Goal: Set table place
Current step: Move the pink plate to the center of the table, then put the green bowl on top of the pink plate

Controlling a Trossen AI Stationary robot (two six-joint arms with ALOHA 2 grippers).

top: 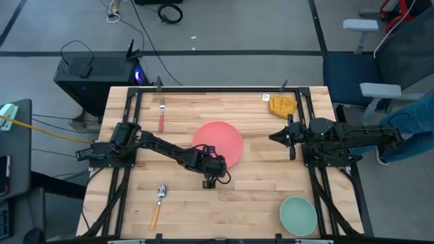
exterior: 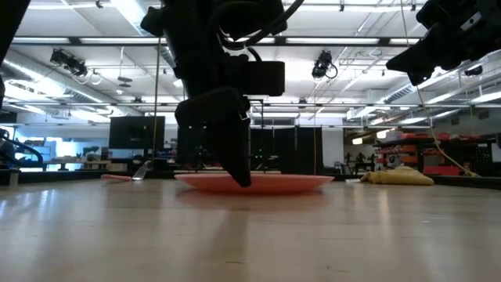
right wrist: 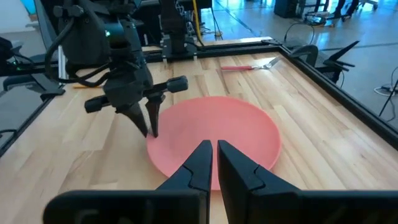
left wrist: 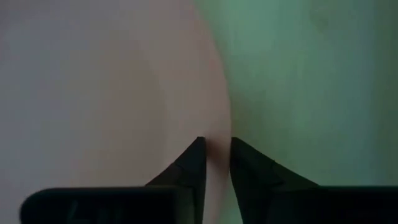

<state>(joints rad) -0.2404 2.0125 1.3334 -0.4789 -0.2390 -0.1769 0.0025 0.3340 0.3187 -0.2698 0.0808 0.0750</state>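
Left gripper (top: 215,181) pointed down at near rim of round pink plate (top: 218,143), mid-table, fingers nearly together astride rim, grip uncertain | right gripper (top: 277,137) closed, waiting beside plate's right side | left nearer | plate flat on light wood table (top: 258,196).

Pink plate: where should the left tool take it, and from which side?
By the rim, on the edge nearest the bowl-and-spoon side of the table. The pink plate lies flat, so only its thin raised lip is grippable. The left tool is already pointing down there.
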